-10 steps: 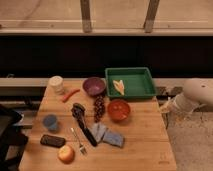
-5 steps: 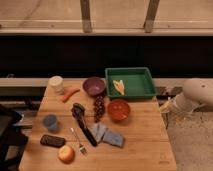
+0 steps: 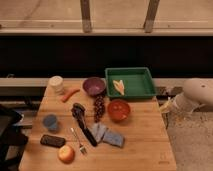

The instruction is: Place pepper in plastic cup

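While the arm (image 3: 197, 94) sits off to the right, the pepper (image 3: 70, 94) lies flat on the wooden counter (image 3: 145, 145). It is in the far-left part, just beside the cream cup (image 3: 56, 83) and a little left of the purple bowl (image 3: 94, 86). It is slim, smooth and orange-red with a slight curve. Its long axis runs on a diagonal, with the upper end aimed at the purple bowl and the lower end toward the counter's left edge. Which end is the tip I cannot tell.

The plastic cup (image 3: 50, 121) stands well apart from the pepper, nearer the front on the left. It is short, round, blue-grey and upright.

Moving outward, a dark bunch of grapes (image 3: 99, 106) lies mid-counter beside a round orange bowl (image 3: 119, 110). A black-handled tool (image 3: 81, 116) lies slanted next to the grapes, and a thin metal fork (image 3: 77, 141) lies below it. A rumpled grey-blue cloth (image 3: 107, 135) sits near the fork. A flat black block (image 3: 52, 141) lies at the front left, and a yellow-red apple (image 3: 66, 154) sits near the front edge. At the back is the rectangular green tray (image 3: 142, 75), with something pale yellow inside.

The claw (image 3: 169, 106) hangs at the end of the white arm, just off the counter's right edge and far from the pepper. Wide or narrow, I cannot tell.

Compared with half a second ago, nothing differs: pepper, cup and arm are all in the same spots.
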